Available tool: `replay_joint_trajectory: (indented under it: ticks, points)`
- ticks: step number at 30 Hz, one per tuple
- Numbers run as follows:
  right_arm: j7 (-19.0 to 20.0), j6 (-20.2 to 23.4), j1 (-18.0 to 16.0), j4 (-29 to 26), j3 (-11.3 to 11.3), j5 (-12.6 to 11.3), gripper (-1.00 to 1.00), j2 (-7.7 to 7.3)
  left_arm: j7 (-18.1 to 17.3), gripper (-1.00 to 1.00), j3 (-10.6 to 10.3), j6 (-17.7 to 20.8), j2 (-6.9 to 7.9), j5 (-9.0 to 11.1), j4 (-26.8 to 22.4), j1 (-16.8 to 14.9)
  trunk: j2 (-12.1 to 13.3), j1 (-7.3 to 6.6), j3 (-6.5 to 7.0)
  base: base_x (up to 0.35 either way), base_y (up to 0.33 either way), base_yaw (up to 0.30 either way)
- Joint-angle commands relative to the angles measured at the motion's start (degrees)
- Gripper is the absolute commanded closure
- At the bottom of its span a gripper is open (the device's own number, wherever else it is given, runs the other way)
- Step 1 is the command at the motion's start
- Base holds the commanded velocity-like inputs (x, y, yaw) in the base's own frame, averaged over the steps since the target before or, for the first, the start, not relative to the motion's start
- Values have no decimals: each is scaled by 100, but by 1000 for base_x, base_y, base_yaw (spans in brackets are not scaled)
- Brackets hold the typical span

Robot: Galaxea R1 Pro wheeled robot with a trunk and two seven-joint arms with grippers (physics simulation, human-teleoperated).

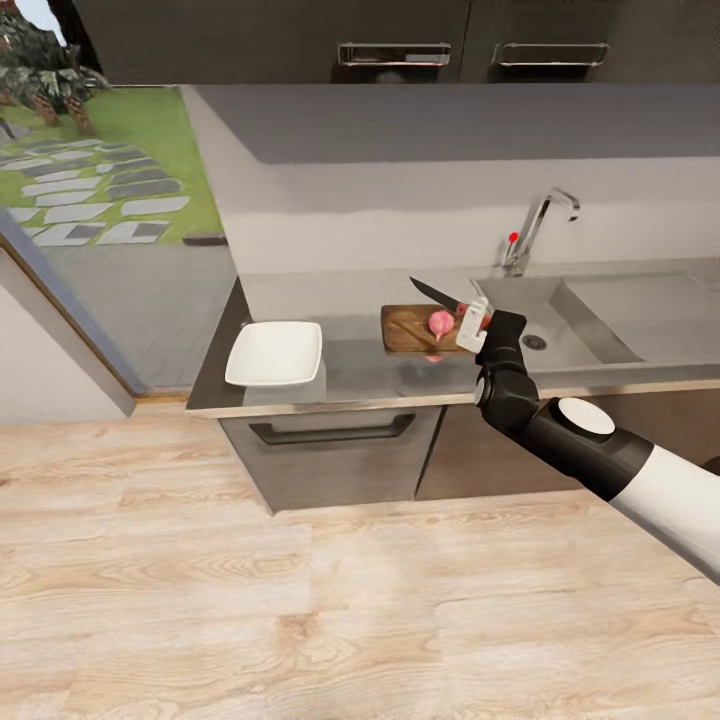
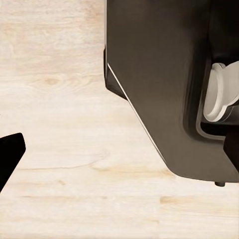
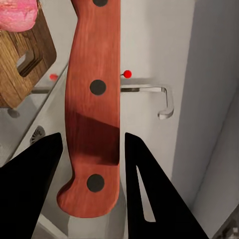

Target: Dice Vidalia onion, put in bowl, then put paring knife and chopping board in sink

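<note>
Right pincer (image 3: 92, 149): I have it closed on the paring knife (image 1: 437, 293) by the red handle (blade raised over the chopping board (image 1: 412, 328)). Vidalia onion (image 1: 441, 322) sits on that board, on the counter (image 1: 350, 370) between bowl (image 1: 275, 353) and sink (image 1: 560, 320). Left pincer: empty

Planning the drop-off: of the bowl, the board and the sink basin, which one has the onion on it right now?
The chopping board: the pink Vidalia onion sits on it, while the white bowl and the sink hold none.
</note>
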Motion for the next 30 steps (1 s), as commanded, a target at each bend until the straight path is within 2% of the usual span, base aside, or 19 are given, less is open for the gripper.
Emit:
replay_joint_trajectory:
  ticks: [1,13,25,30]
  points:
    - [-26,32,-12,-2,24,-14,100,-4,46,-100,-49,-9,8,32,-13,1,-11,4,-9,-5,2,0]
    - [-24,32,-6,85,11,-21,100,-15,46,-100,-49,-9,8,31,-6,0,-11,4,-17,24,-27,0]
    - [-24,24,20,179,15,-30,100,-7,46,-100,-49,-9,8,31,-6,0,-11,4,-94,24,-28,0]
    - [-24,23,20,180,15,-30,100,-11,46,-100,-49,-8,8,31,48,-4,-11,4,-129,149,111,0]
